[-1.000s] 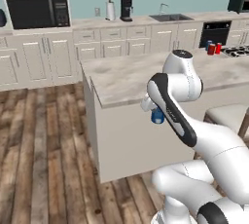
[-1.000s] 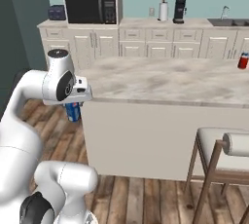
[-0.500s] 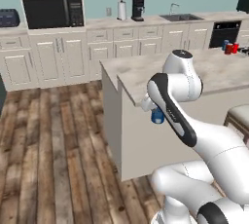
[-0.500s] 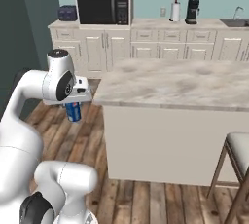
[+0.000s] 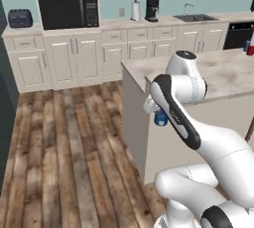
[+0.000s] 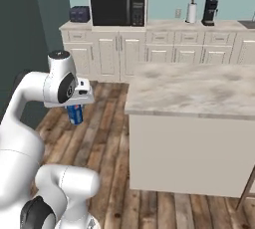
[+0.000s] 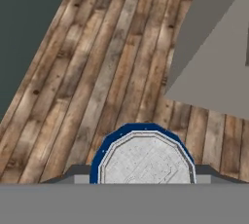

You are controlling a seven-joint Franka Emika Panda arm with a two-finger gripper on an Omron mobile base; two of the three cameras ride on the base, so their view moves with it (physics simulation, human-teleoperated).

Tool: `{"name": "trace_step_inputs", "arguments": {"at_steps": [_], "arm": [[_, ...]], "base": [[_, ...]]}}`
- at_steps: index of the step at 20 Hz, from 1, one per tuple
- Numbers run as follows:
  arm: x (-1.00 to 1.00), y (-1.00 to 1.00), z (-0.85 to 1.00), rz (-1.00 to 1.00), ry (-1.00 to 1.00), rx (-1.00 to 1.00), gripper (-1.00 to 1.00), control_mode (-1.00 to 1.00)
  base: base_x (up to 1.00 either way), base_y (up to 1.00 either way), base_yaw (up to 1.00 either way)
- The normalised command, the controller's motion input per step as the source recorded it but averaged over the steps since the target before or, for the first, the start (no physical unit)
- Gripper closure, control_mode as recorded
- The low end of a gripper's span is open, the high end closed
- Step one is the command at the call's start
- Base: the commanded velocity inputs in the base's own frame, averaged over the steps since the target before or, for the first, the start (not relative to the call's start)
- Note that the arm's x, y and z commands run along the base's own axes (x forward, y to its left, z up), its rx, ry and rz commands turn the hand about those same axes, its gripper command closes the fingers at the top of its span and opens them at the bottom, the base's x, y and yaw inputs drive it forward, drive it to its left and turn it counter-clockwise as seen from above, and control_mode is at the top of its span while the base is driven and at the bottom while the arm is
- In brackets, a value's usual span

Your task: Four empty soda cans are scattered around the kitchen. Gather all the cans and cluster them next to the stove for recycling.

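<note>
Item: blue can (image 6: 75,114), upright, clamped in gripper (image 6: 74,108), carried over wood floor (image 5: 64,142) beside island (image 6: 194,91). Dest: stove (image 5: 238,34), far rt. Handling: keep grip firm & can vertical; clear island corner w/ margin.

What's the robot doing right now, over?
Gripper shut on blue soda can, held upright above wood floor. Kitchen island beside arm. No stove reached yet.
</note>
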Motion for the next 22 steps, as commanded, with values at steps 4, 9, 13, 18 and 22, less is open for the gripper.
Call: {"name": "trace_step_inputs", "arguments": {"at_steps": [4,9,13,18,22], "arm": [[0.00,0.00,0.00,0.00,0.00,0.00,1.00,1.00],[0.00,0.00,0.00,0.00,0.00,0.00,1.00,1.00],[0.00,0.00,0.00,0.00,0.00,0.00,1.00,1.00],[0.00,0.00,0.00,0.00,0.00,0.00,1.00,1.00],[0.00,0.00,0.00,0.00,0.00,0.00,1.00,1.00]], "base": [[0.39,0.59,0.00],[0.45,0.54,-0.05],[0.55,0.44,-0.11],[0.64,0.34,-0.16],[0.66,0.34,-0.11]]}}
